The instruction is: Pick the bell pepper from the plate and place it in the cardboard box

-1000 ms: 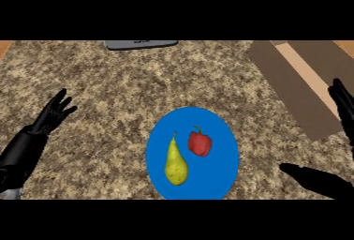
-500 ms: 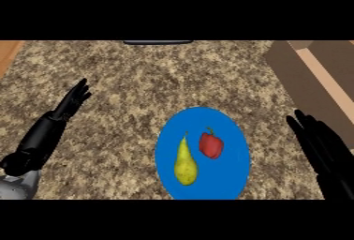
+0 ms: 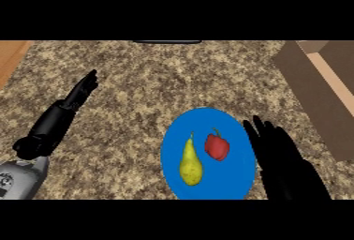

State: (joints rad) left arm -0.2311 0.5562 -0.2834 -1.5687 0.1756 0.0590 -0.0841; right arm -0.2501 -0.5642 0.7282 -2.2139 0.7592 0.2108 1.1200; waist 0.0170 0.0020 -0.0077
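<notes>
The speckled stone counter [image 3: 145, 70] is filling nearly the whole head view. The cardboard box [image 3: 314, 93] is standing at its right edge, open side up and partly cut off by the frame. The blue plate [image 3: 214, 122] is lying near the middle, well apart from the box.

The right hand [image 3: 283, 164] is hovering just beside the plate's right rim, its fingers straight, close together and holding nothing. The left hand [image 3: 81, 89] is resting far to the left, also straight-fingered and empty. A yellow pear [image 3: 190, 161] is lying on the plate's left half. The red bell pepper [image 3: 217, 146] is sitting just beside it, on the side nearer the right hand.

The pear is crowding the pepper, so fingers closing from the right may be nudging the pepper into it, or catching both. The pepper's rounded, glossy skin looks likely to be rolling away from a shallow grasp. The box's near wall is also standing in the carry path.

The counter looks flat and hard. A wooden strip [image 3: 10, 56] is showing at upper left, and a dark object [image 3: 168, 41] I cannot identify is lying at the far edge.
</notes>
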